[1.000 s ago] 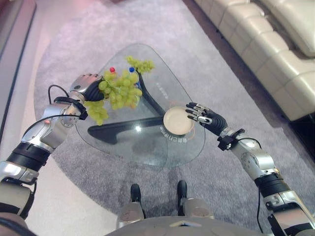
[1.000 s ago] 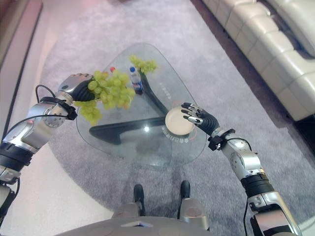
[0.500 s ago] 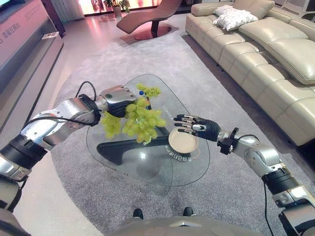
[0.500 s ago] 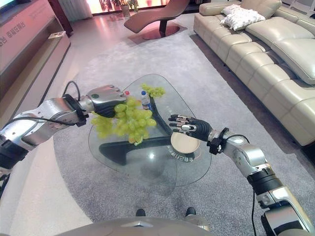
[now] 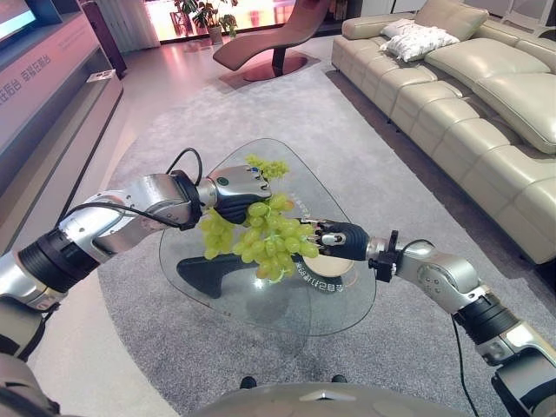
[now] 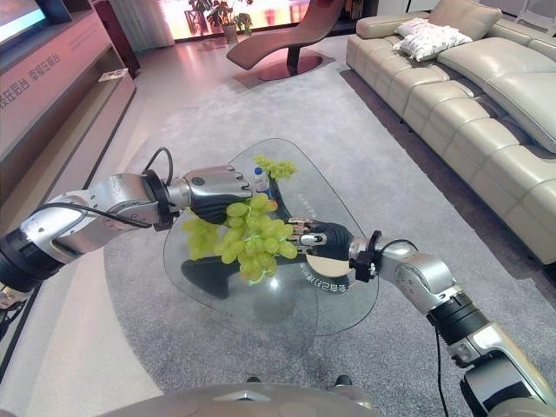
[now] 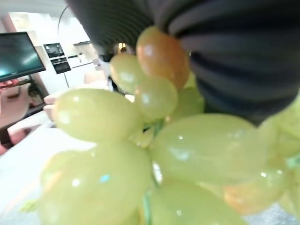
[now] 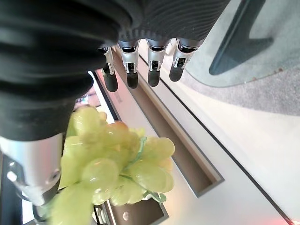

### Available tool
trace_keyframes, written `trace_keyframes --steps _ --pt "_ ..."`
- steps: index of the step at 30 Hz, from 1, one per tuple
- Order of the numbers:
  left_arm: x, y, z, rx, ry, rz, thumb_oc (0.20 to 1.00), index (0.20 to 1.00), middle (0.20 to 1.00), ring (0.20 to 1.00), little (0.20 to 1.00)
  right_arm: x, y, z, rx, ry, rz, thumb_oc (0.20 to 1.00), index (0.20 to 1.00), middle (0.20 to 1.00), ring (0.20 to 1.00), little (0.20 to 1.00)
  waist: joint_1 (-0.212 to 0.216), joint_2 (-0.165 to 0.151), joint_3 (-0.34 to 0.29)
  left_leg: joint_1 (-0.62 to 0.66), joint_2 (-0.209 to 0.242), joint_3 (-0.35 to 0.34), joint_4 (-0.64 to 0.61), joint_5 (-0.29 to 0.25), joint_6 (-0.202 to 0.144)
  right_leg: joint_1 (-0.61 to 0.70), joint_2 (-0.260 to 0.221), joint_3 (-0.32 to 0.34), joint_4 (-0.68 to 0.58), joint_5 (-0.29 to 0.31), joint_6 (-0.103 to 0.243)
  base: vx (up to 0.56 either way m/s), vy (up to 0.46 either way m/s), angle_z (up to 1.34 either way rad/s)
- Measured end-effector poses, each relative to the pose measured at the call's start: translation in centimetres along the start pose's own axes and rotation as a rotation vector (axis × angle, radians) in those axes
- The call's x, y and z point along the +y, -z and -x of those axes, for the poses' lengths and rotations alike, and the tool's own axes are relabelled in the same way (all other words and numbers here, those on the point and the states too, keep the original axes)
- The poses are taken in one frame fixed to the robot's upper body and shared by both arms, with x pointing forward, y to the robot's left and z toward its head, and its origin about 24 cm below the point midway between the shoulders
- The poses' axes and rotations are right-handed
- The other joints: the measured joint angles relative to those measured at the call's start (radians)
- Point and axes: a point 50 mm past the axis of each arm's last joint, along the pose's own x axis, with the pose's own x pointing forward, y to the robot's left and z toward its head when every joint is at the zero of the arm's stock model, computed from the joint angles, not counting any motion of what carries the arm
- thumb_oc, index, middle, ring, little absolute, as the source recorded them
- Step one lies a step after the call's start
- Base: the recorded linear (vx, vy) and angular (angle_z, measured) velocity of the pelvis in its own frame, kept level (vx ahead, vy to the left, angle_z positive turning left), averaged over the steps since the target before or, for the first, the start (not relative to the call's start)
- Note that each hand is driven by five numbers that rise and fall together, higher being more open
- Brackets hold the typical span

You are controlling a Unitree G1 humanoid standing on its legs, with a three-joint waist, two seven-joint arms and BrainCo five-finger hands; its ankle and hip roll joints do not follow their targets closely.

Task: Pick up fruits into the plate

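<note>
The big grape bunch (image 5: 268, 241) has been carried further over by the left hand (image 5: 236, 185), fingers curled round its top, and now hangs right against the right hand's fingers, high above the plate (image 5: 334, 266). The right hand (image 5: 337, 234), fingers straight, is now held over that plate.

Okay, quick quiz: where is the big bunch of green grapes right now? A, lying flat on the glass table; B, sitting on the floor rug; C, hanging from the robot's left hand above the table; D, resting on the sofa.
C: the big bunch of green grapes hangs from the left hand, clear of the glass table, right beside the right hand over the round beige plate.
</note>
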Motion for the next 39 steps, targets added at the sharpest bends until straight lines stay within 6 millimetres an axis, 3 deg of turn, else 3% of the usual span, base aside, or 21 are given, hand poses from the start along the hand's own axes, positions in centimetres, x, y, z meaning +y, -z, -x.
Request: trace_keyframes --steps 25,38,39 --pt "0.1 -0.6 -1.4 0.013 0.028 0.076 0.200 0.200 0.200 0.200 0.200 4.0 0.6 -4.0 -0.012 -0.212 -0.114 1.000 1.000 1.000 1.000 1.000 0.003 0.001 -0.001 0.001 0.000 0.000 0.002 0.001 -0.001 0.000 0.000 0.003 0.000 0.000 0.000 0.00 0.000 0.00" --pt "0.0 -0.8 -2.2 -0.003 0.022 0.103 0.200 0.200 0.200 0.200 0.200 5.3 1.2 -5.0 -0.016 -0.272 -0.168 1.000 1.000 1.000 1.000 1.000 0.007 0.001 -0.001 0.003 0.000 0.000 0.002 0.001 -0.001 0.000 0.001 0.004 0.000 0.000 0.000 0.00 0.000 0.00" --pt "0.1 -0.9 -2.3 -0.004 0.019 0.106 0.200 0.200 0.200 0.200 0.200 5.5 1.2 -5.2 -0.018 -0.283 -0.173 0.928 0.928 0.928 0.928 0.928 0.007 0.001 -0.001 0.003 0.000 0.000 0.002 0.001 -0.001 0.000 0.001 0.004 0.000 0.000 0.000 0.00 0.000 0.00"
